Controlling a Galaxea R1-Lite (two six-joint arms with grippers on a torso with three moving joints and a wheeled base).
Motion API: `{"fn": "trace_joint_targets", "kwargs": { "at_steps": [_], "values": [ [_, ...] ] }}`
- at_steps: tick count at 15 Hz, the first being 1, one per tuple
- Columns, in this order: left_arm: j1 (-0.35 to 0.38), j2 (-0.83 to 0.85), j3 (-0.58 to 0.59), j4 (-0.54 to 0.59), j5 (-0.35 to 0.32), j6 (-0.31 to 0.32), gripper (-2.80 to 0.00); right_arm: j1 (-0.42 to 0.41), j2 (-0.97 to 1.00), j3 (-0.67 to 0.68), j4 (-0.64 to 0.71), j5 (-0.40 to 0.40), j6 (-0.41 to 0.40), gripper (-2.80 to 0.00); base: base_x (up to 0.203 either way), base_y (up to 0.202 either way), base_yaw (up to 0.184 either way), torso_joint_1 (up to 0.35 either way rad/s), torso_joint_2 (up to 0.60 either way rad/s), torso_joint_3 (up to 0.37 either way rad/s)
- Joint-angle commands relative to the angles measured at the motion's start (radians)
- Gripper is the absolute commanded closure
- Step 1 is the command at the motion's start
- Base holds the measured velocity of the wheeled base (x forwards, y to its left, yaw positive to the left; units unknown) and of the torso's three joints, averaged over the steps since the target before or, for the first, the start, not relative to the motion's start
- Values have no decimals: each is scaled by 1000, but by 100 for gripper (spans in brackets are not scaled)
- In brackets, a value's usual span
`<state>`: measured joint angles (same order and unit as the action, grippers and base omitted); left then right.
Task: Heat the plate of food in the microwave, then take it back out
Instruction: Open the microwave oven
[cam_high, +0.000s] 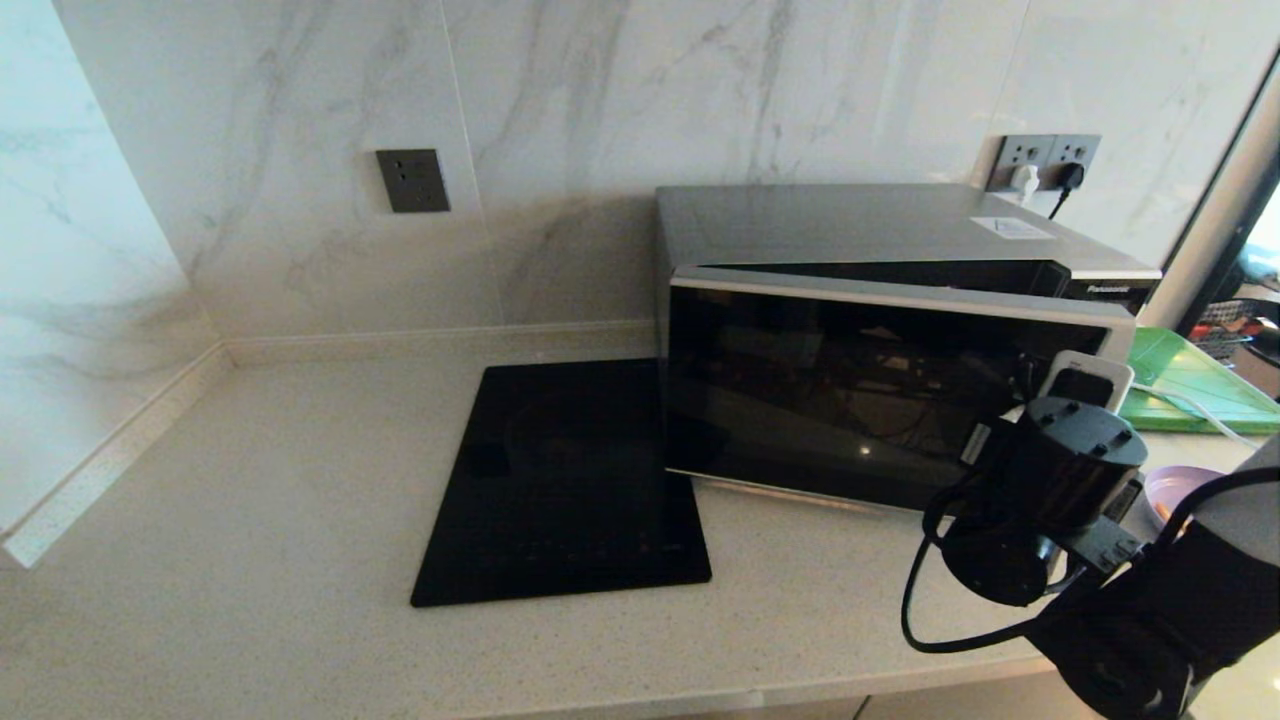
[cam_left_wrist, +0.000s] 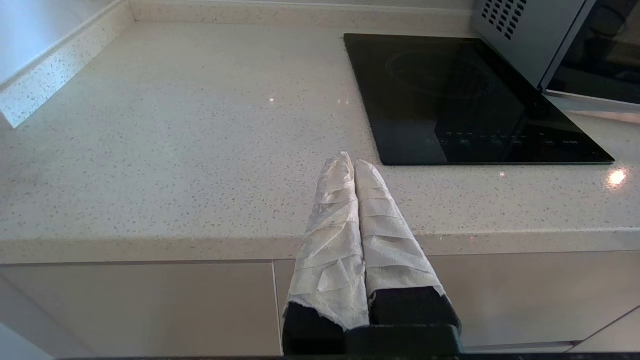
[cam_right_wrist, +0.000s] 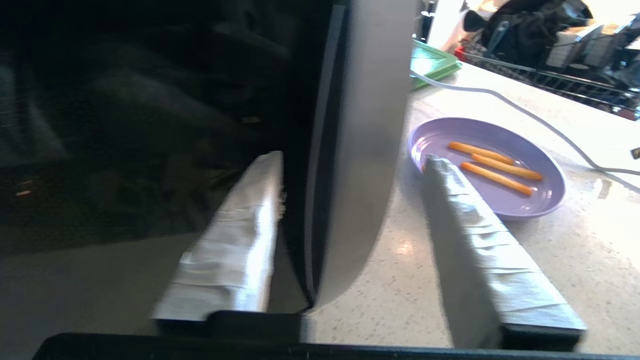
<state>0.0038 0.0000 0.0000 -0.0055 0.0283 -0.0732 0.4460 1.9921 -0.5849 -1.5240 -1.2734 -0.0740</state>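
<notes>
The silver-and-black microwave (cam_high: 880, 300) stands at the back right of the counter, its dark glass door (cam_high: 850, 390) swung a little way out. My right gripper (cam_right_wrist: 352, 157) is open at the door's free edge, and the curved silver handle (cam_right_wrist: 360, 150) runs between the two taped fingers without being squeezed. The lilac plate of food (cam_right_wrist: 450, 135) sits on the counter just beyond one fingertip, holding three orange sticks (cam_right_wrist: 495, 167). In the head view the plate (cam_high: 1180, 485) peeks out behind my right arm (cam_high: 1070, 470). My left gripper (cam_left_wrist: 351, 161) is shut and holds nothing, low at the counter's front edge.
A flat black cooktop (cam_high: 565, 480) lies left of the microwave. A green board (cam_high: 1195, 380) and a white cable (cam_high: 1190, 405) lie right of it. Pale counter (cam_high: 250, 520) stretches to the left wall. A wire basket (cam_right_wrist: 550, 80) stands past the plate.
</notes>
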Motion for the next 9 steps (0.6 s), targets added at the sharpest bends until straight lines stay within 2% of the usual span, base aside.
{"fn": "trace_joint_targets", "kwargs": {
  "at_steps": [1, 5, 9],
  "values": [
    [1, 2, 0, -1, 1, 0, 0, 2, -1, 0, -6, -12, -1, -280, 0, 0, 0, 0, 0, 0],
    [1, 2, 0, -1, 1, 0, 0, 43, -11, 2, -6, -11, -1, -280, 0, 0, 0, 0, 0, 0],
    [1, 2, 0, -1, 1, 0, 0, 136, -12, 13, -6, -12, -1, -280, 0, 0, 0, 0, 0, 0]
  ]
}}
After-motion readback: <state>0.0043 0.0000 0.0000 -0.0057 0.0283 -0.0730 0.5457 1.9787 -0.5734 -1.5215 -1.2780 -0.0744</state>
